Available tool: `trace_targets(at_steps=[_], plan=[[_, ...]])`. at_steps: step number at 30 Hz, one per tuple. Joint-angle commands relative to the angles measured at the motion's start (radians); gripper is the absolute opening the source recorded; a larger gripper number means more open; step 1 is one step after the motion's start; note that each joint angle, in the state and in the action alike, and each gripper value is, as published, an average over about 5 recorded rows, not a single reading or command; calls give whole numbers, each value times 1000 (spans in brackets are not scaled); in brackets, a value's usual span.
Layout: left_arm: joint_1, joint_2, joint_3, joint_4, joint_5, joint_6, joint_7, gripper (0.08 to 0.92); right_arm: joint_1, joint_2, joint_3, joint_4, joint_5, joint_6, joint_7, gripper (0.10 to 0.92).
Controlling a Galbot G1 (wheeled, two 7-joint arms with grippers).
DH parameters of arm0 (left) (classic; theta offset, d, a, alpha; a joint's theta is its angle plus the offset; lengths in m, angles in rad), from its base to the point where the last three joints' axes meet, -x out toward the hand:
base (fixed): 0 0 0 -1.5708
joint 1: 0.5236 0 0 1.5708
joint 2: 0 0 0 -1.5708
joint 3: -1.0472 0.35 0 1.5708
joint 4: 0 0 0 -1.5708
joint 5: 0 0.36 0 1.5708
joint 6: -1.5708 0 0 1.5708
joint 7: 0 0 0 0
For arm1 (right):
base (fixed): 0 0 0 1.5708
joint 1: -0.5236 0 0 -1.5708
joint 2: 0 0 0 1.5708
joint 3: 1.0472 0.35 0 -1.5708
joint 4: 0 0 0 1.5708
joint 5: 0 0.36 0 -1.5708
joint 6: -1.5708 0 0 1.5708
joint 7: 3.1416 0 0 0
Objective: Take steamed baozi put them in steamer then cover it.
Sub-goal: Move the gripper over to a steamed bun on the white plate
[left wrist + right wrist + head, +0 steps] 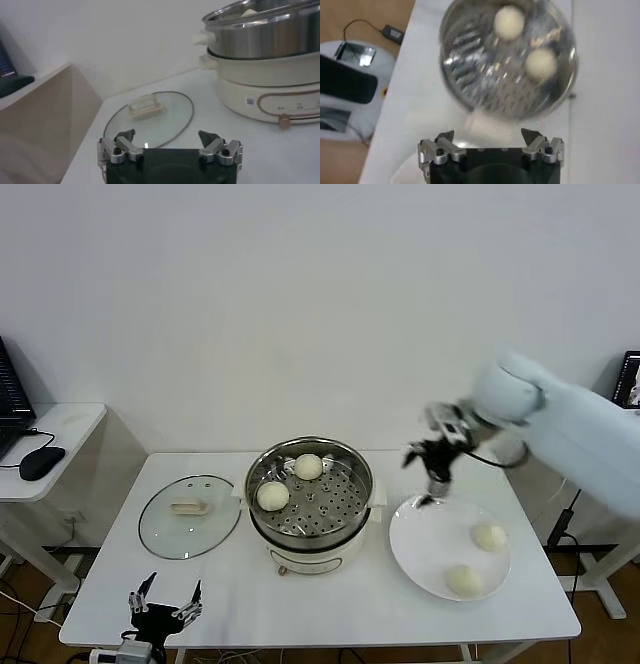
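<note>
R gripper (432,474) is wide open w/ nothing in it, up in the air between the steamer (310,496) and the white plate (425,549), over the plate's far rim. Two baozi already sit in the steamer basket, one at the back (308,467), one on its left side (272,496). Two more wait on the plate: one at the right (489,537), one nearer the front edge (464,580). Cover (190,515) lies flat on the table, left of the steamer, handle up. L gripper (165,605) is parked low at the table's front-left corner, also open and empty.

Risks, as I judge: buns are soft and round, so a hard squeeze dents one and an off-centre pinch lets it roll on the slick plate. Carrying too low could clip the steamer rim.
</note>
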Motion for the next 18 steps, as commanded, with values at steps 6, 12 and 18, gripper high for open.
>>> trace_targets(at_steps=[6, 12, 18], plan=[[14, 1, -3, -18, -33, 0, -5, 823, -401, -113, 179, 15, -271, 95, 15, 823], [14, 0, -5, -7, -29, 1, -4, 823, -422, -56, 173, -46, -302, 104, 28, 823], [12, 3, -7, 10, -25, 1, 1, 823, -434, -10, 173, -90, -314, 101, 43, 823]])
